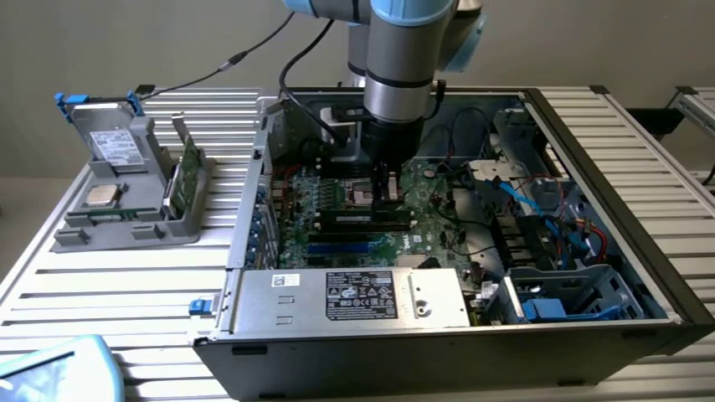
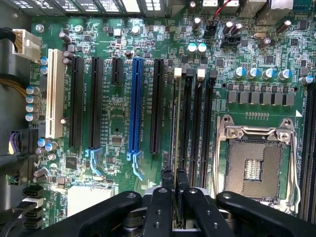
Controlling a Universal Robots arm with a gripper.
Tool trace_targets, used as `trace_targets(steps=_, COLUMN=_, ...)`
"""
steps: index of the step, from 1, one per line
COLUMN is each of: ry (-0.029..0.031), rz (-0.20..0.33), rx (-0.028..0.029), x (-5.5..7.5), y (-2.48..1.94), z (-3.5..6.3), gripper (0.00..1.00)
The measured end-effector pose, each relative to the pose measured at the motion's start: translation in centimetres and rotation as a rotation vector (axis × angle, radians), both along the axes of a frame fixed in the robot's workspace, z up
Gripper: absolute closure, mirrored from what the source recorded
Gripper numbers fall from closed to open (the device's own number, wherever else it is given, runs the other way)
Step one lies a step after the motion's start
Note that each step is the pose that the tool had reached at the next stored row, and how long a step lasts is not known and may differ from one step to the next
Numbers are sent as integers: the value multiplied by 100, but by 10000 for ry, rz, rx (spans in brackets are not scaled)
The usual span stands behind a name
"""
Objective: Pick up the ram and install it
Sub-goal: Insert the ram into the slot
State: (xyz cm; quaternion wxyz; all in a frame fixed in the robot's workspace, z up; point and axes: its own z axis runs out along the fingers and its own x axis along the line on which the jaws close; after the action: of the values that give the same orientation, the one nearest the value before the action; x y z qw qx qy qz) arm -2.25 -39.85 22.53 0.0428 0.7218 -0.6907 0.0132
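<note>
Grip is closed on the ram, held edge-on in your gripper just above the DIMM slots. Risk: with any skew, pressing could jam the stick or skid it toward the open CPU socket beside the hand.

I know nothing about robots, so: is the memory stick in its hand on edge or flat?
On edge: the memory stick shows its thin edge, pinched in the hand over the black slots.
</note>
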Motion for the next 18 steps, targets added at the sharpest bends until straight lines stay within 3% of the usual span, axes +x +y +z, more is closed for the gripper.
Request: trace_targets(steps=18, ry=-1, rz=-126, rx=-12, x=0, y=4, z=-35, gripper=86)
